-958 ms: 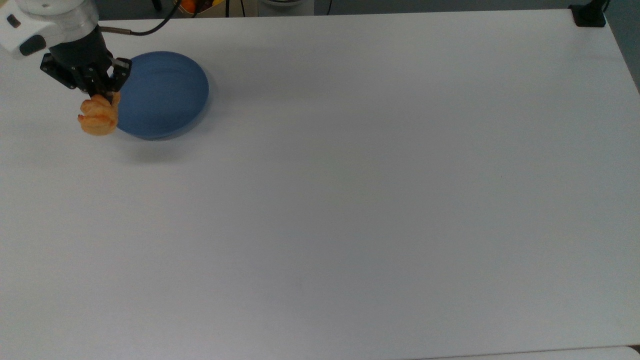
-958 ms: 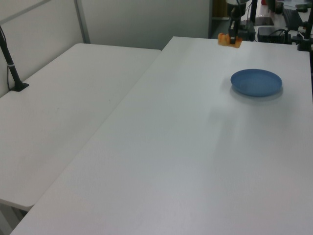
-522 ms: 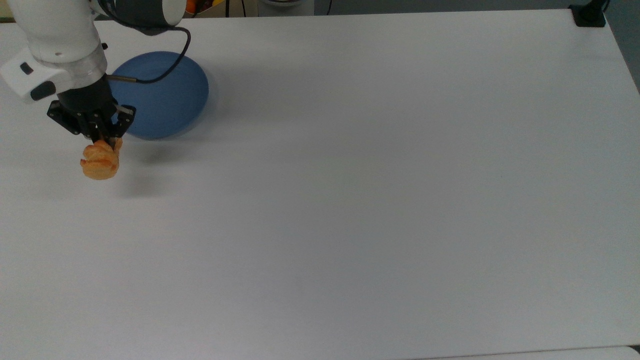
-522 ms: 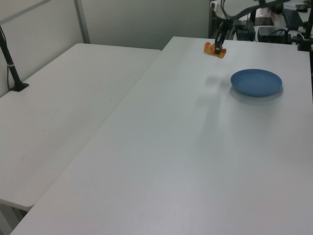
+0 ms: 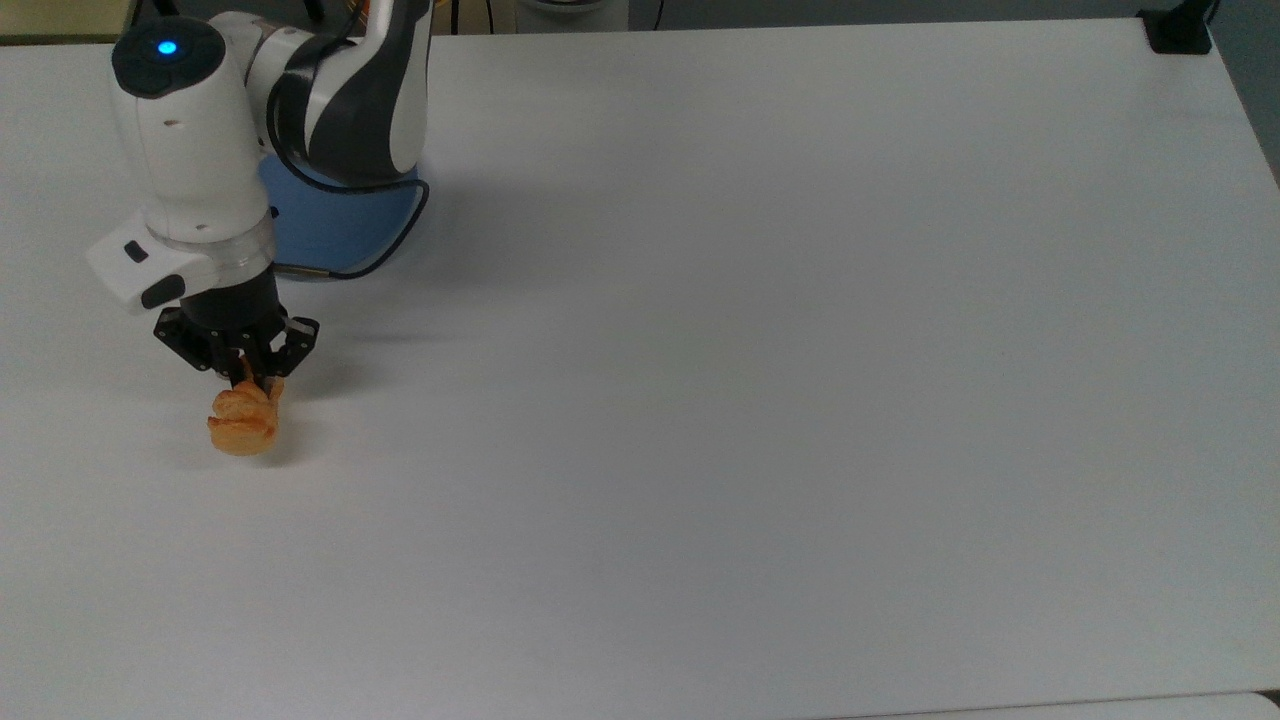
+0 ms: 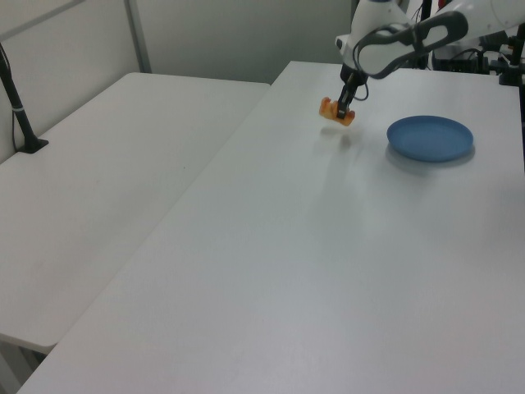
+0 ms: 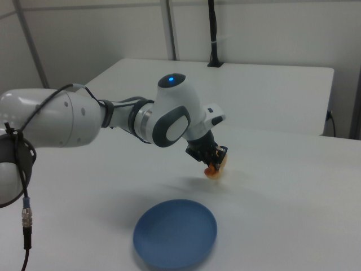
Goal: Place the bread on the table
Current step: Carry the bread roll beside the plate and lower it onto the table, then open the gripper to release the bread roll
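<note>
Round blue plate resting flat on the white table, bare, its far part covered in the top view by the arm's white and dark upper link and a looping black cable. Second white table butted against the first on the left view's left, with a black post standing at its edge. Black clamp at the table corner on the top view's right. Nothing lying on the open tabletop near the gripper.

Gripper pointing down, off the plate and well apart from it, toward the top view's lower left. Fingers drawn close together, pinching the upper end of the bread – golden-orange, ridged, hanging below the fingertips. In the left view the bread floats just above the table with a faint shadow beneath it – not touching the surface. In the right view the bread sits just beyond the plate, held over bare tabletop
</note>
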Controlling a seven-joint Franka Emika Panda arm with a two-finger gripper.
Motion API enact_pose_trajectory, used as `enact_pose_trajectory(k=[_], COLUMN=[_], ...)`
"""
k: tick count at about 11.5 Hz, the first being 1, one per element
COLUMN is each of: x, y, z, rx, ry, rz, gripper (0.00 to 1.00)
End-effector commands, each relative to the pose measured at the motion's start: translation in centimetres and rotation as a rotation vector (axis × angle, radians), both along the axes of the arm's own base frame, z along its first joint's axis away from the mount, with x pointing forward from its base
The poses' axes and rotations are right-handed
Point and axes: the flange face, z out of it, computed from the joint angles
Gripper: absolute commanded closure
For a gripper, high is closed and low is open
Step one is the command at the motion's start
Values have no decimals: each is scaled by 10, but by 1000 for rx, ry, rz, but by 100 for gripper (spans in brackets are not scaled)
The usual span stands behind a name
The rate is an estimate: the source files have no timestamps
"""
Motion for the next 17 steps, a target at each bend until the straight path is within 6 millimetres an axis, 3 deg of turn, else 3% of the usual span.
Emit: enact_pose_trajectory(k=[1, 3, 5, 8, 10, 12, 14, 17], x=[10, 10, 9, 10, 10, 10, 12, 11], y=[15, 17, 18, 19, 19, 21, 31, 35], z=[-7, -10, -14, -24, -25, -23, -17, 7], rx=[33, 34, 34, 30, 31, 31, 24, 21], ry=[-33, -28, -22, -8, -6, -10, -14, -34], rz=[-38, -35, -32, -28, -28, -31, -16, -9], gripper=[82, 78, 63, 56, 35, 1, 0, 0])
